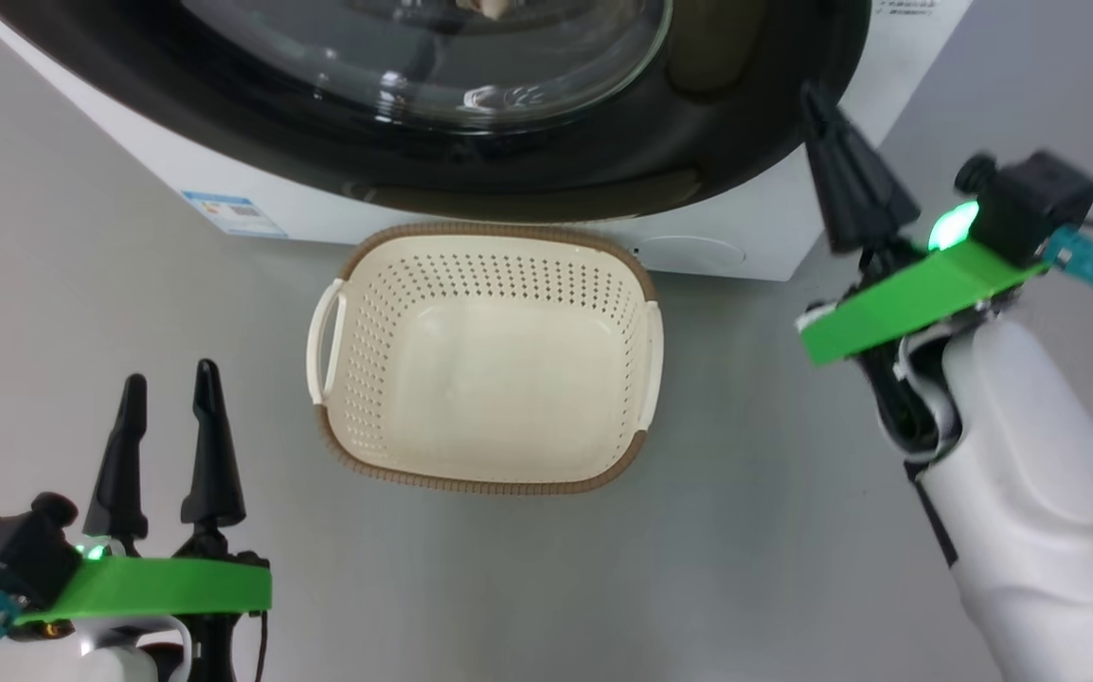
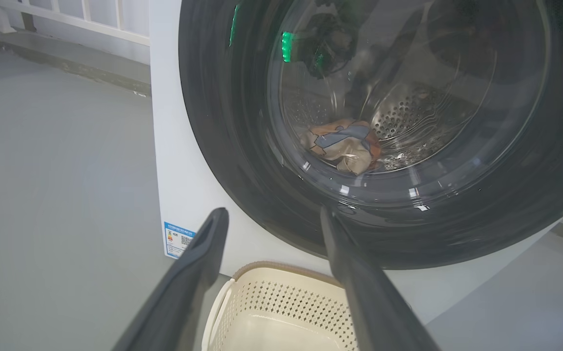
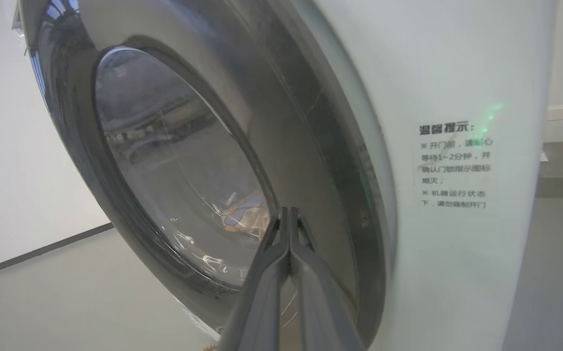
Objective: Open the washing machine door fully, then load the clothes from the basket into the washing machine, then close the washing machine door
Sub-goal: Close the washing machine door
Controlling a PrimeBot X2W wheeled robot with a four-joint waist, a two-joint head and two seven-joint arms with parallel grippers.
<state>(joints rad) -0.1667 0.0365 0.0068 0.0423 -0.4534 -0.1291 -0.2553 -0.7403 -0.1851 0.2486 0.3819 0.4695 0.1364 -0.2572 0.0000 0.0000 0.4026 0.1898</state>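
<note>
Plainly, the washing machine (image 1: 764, 232) stands at the top of the head view, and the washing machine door (image 1: 698, 142) lies flat against its white front, its glossy black rim curving round the bulging glass; in the right wrist view the door likewise sits flush with the cabinet. Through the glass, in the left wrist view, the clothes (image 2: 342, 146) lie bunched at the bottom of the steel drum, light blue and cream with orange-brown print. The basket (image 1: 485, 232) sits on the grey floor (image 1: 82, 303) just in front of the machine, below the door, its far rim close to the cabinet; its bare cream bottom shows. A blue label (image 1: 234, 213) marks the machine's lower corner to the basket's left.

The left gripper (image 1: 170, 374) hovers low at the left, well apart from the basket, its two dark fingers spread wide and holding nothing; in its own wrist view the fingers point toward the basket's far rim and the lower arc of the door. The right gripper (image 1: 812, 95) is raised at the right, fingers pressed together and gripping nothing, tips at the right side of the door's black rim; whether they touch it cannot be told. Beside them on the cabinet is a printed notice (image 3: 454, 165).
</note>
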